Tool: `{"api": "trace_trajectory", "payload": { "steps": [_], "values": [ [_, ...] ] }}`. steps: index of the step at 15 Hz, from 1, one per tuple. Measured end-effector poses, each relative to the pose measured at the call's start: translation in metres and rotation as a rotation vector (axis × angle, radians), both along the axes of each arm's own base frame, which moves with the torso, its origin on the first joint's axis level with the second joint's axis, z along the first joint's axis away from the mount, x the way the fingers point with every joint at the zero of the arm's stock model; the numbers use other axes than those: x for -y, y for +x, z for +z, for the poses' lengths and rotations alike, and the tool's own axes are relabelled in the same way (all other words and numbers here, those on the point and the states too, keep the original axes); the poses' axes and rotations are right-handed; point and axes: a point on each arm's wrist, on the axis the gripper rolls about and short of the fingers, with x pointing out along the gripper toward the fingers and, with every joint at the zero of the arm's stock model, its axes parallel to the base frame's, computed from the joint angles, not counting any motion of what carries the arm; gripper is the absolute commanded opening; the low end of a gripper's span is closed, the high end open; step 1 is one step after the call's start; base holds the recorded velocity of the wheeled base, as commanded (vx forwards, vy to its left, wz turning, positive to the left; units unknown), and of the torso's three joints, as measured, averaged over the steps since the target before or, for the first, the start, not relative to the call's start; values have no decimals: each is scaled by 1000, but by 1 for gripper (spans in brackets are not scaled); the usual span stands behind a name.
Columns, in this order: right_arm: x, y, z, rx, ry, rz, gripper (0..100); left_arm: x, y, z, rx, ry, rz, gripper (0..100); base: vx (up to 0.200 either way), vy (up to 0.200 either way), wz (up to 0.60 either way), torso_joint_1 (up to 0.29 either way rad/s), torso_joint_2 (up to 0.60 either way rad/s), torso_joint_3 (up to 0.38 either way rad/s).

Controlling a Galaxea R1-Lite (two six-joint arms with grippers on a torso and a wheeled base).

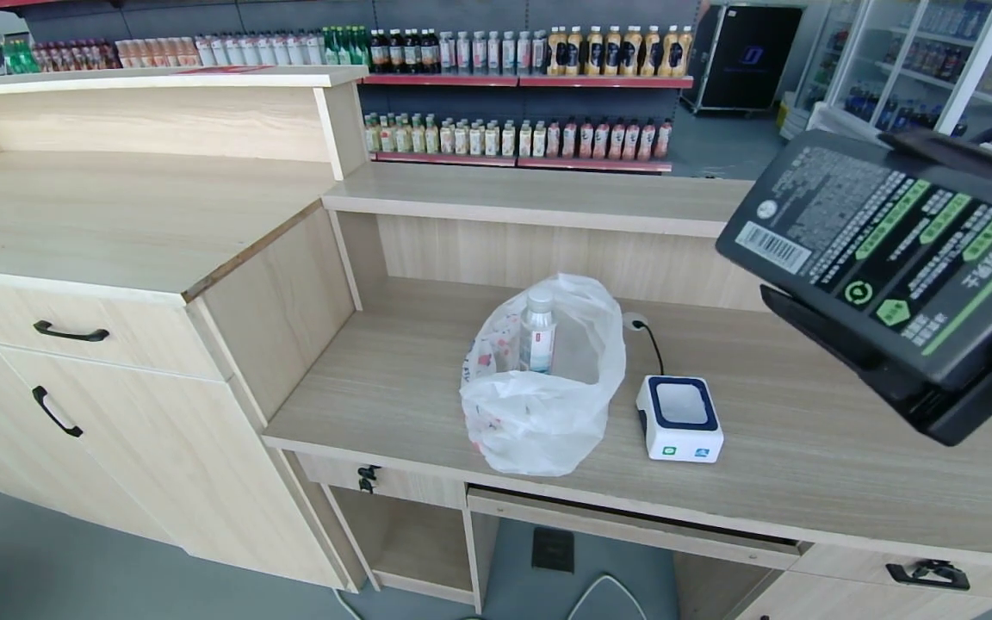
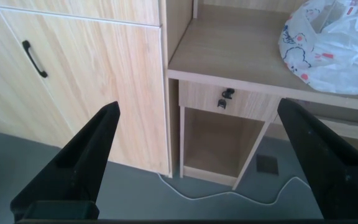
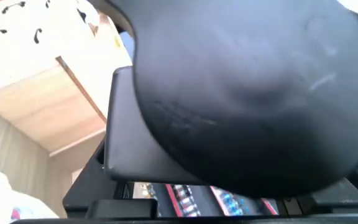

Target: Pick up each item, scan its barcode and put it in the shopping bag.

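Observation:
My right gripper [image 1: 840, 224] is shut on a flat black box [image 1: 909, 258], held tilted high above the counter's right side. The box's printed face and white barcode label [image 1: 773, 247] point up toward the head camera. In the right wrist view the same black box [image 3: 247, 93] sits very close. The white barcode scanner [image 1: 679, 418] rests on the counter [image 1: 806, 456], below and left of the box. Beside it stands the open white shopping bag [image 1: 539, 405] with a clear bottle [image 1: 537, 331] upright inside. My left gripper [image 2: 197, 155] hangs open, higher than the counter top, with the shopping bag [image 2: 334, 43] in its view.
A black cable [image 1: 653, 344] runs from the scanner to the counter's back wall. A taller cabinet with black handles [image 1: 70, 331] stands to the left. Under the counter are a locked drawer [image 2: 225, 99] and an open shelf. Drink shelves [image 1: 522, 82] line the back.

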Motion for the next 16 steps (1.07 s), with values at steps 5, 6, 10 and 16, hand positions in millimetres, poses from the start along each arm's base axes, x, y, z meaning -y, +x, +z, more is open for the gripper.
{"api": "trace_trajectory", "payload": {
  "steps": [5, 6, 10, 16],
  "values": [
    [-38, -13, -21, -74, -80, 155, 0, 0, 0, 0, 0, 0, 0, 100, 0, 0, 0, 0, 0, 0],
    [-43, -18, -22, -80, -87, 185, 0, 0, 0, 0, 0, 0, 0, 100, 0, 0, 0, 0, 0, 0],
    [-48, -30, -25, -97, -111, 227, 0, 0, 0, 0, 0, 0, 0, 100, 0, 0, 0, 0, 0, 0],
    [-44, -35, -24, -118, -99, 187, 0, 0, 0, 0, 0, 0, 0, 100, 0, 0, 0, 0, 0, 0]
  ]
}}
